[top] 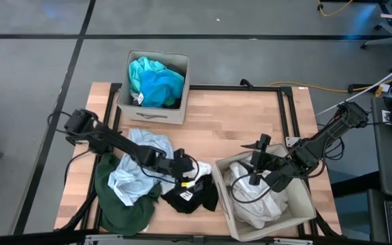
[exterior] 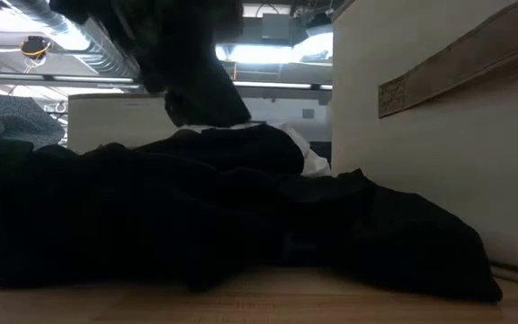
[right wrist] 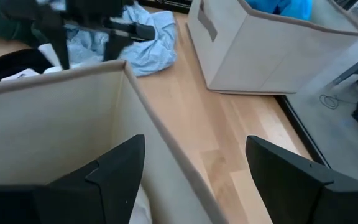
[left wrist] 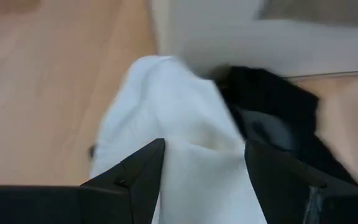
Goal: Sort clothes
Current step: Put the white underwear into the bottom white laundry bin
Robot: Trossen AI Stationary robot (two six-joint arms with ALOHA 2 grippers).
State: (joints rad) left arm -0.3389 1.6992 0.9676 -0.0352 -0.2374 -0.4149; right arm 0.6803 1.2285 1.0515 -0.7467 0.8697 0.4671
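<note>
A pile of clothes lies at the table's near left: a pale blue garment [top: 138, 167], a dark green one [top: 118, 204], a black one [top: 192, 197] and a white one [top: 197, 171]. My left gripper [top: 186, 167] is low over the pile's right end. It is open, with a hump of the white garment [left wrist: 166, 112] between its fingers and the black garment [left wrist: 272, 106] just beyond. My right gripper [top: 254, 175] is open and empty above the near right beige box [top: 305, 211], which holds white clothes [top: 257, 201]. My left gripper [left wrist: 204, 168] comes at the white garment slanting down from the table's left, with one finger [left wrist: 145, 171] on either side of the raised fold. I cannot tell whether the fingers touch the cloth. The garment lies on the table and on the black garment.
A second beige box [top: 152, 114] at the table's far edge holds teal and bright blue clothes [top: 156, 82]. Bare wood lies between the two boxes [right wrist: 216, 143]. The near box's wall [exterior: 439, 135] stands just right of the black garment [exterior: 241, 216].
</note>
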